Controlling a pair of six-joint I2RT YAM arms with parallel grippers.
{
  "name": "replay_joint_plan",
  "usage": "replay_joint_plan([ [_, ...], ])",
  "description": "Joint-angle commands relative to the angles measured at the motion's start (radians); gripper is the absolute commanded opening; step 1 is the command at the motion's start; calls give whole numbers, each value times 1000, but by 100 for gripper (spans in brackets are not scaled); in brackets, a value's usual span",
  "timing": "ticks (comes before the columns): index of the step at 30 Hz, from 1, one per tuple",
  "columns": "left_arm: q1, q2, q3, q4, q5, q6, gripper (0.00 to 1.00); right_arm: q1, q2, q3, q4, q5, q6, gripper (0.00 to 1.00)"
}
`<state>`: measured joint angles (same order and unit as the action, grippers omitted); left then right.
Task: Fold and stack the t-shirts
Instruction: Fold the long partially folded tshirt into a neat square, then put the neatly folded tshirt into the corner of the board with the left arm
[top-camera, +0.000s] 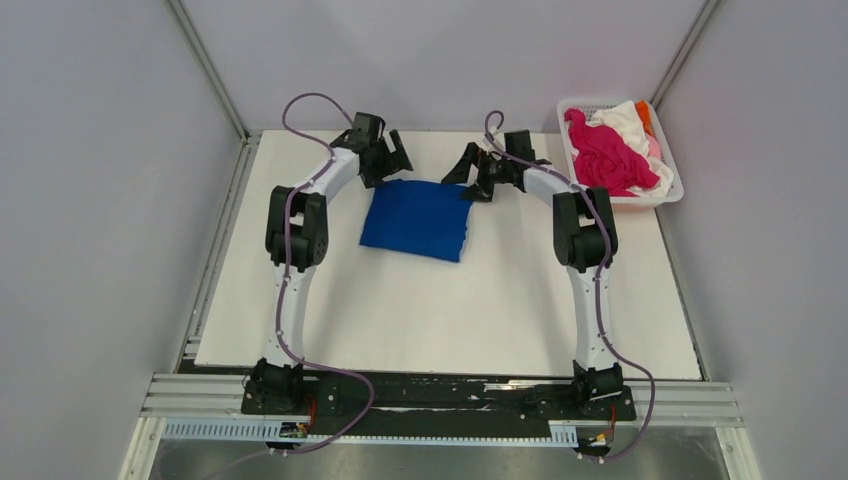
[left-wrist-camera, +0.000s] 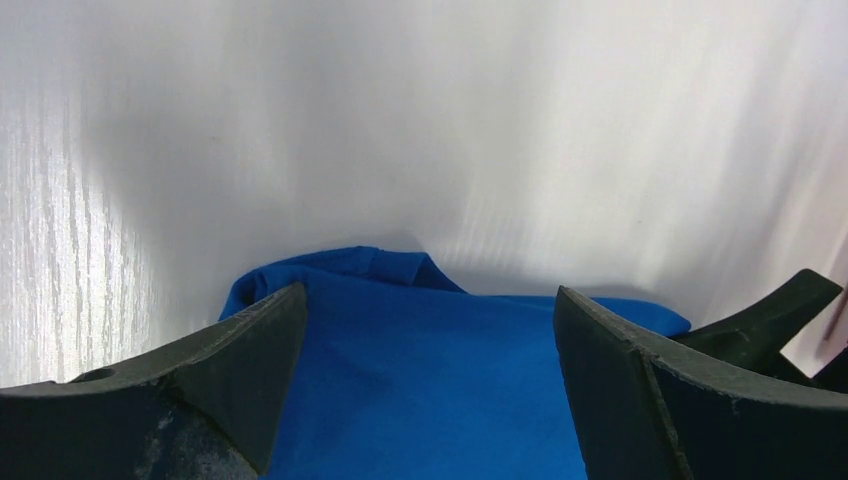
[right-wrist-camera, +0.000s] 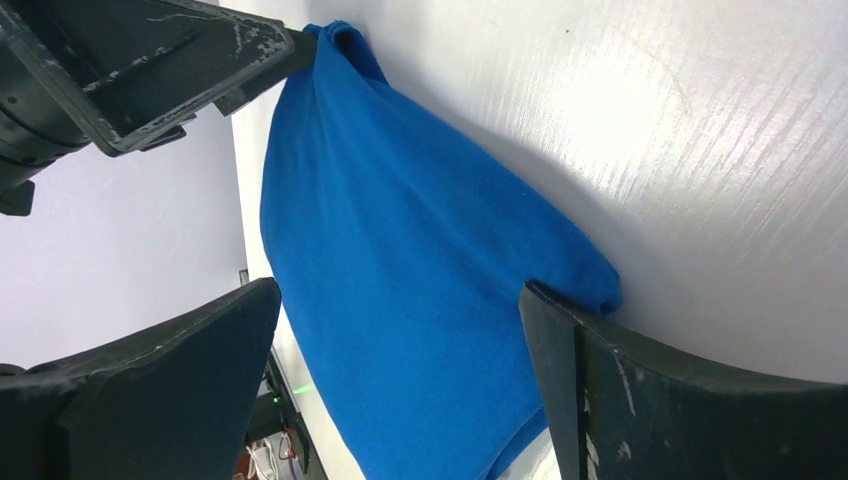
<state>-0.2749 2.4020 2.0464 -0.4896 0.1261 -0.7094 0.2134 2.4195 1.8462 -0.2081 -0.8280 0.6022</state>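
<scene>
Left gripper (left-wrist-camera: 430, 310): jaws wide apart, nothing held. It sits low over the upper left corner of the blue shirt (top-camera: 415, 220), and in its wrist view the cloth lies between and below the fingers.

Right gripper (right-wrist-camera: 395, 300): also wide, nothing held, low at the shirt's upper right corner. One finger stands just beside the rounded fold edge; contact cannot be confirmed.

Blue shirt: lies on the table (top-camera: 450, 310) in the upper centre of the top view, as a compact, roughly rectangular bundle of several layers. No print shows.

Judgement: the fold looks complete or nearly so. The two grippers flank the far edge evenly. That placement suits pinching both corners at once, either for one more fold or to drag the bundle to a stacking spot.

Basket (top-camera: 580, 101): upper right of the top view, well apart from the blue shirt. It holds the magenta shirt (top-camera: 600, 155) on top, with white (top-camera: 625, 118), orange (top-camera: 645, 115) and pink (top-camera: 655, 150) cloth behind it, all crumpled.

Progress, as judged: early. One shirt is folded, the others are untouched, and there is no stack yet.

Risk: the far left corner puckers upward in the left wrist view. A pinch that catches only the top layer there would likely pull the fold open.
</scene>
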Motion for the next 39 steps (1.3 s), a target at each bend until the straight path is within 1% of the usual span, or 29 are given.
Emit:
replay_joint_plan([
  [1,2,48,4,-88,9,-14,100,1,33,3,-13,24,-24,100],
  [4,1,-4,-72,-64,17,-20,100,2,-2,-3,-21,29,-55,100],
  [6,0,-69,-182,-26,14,-21,100,1,-46,7,-41,41,-94,100],
  [8,0,-147,-237,3,-6,-16,100,2,-106,11,-61,79,-129,100],
  [13,-6,-327,-296,13,-77,54,100,1,-286,-61,-90,176,-191,100],
  [17,-7,-428,-362,-30,-170,87,100,1,-460,-250,-93,310,-202,100],
  [18,-7,-459,-397,-35,-206,88,100,2,-499,-303,-91,346,-201,100],
  [20,-7,-502,-458,-43,-233,83,100,1,-579,-419,-86,414,-190,100],
  [22,-7,-537,-529,-32,-222,73,100,1,-656,-530,-76,460,-173,100],
  [25,-7,-559,-630,29,-179,60,100,1,-761,-673,-68,496,-150,100],
  [27,-7,-553,-656,42,-148,53,98,1,-818,-737,-68,519,-145,100],
  [31,-7,-519,-685,74,-74,53,85,2,-901,-816,-82,543,-146,100],
  [32,-7,-506,-688,78,-54,54,79,1,-914,-829,-88,541,-148,100],
  [33,-7,-498,-691,79,-45,55,75,1,-926,-839,-92,537,-151,100],
  [34,-7,-485,-692,75,-36,57,66,1,-940,-847,-98,540,-156,100],
  [35,-7,-479,-696,75,-34,60,61,1,-948,-855,-105,551,-161,100],
  [37,-7,-452,-699,65,-34,66,44,2,-973,-863,-121,582,-167,100],
  [38,-7,-444,-699,62,-31,68,40,1,-980,-866,-129,600,-169,100],
  [39,-7,-428,-700,62,-19,76,30,2,-989,-871,-130,609,-178,100],
])
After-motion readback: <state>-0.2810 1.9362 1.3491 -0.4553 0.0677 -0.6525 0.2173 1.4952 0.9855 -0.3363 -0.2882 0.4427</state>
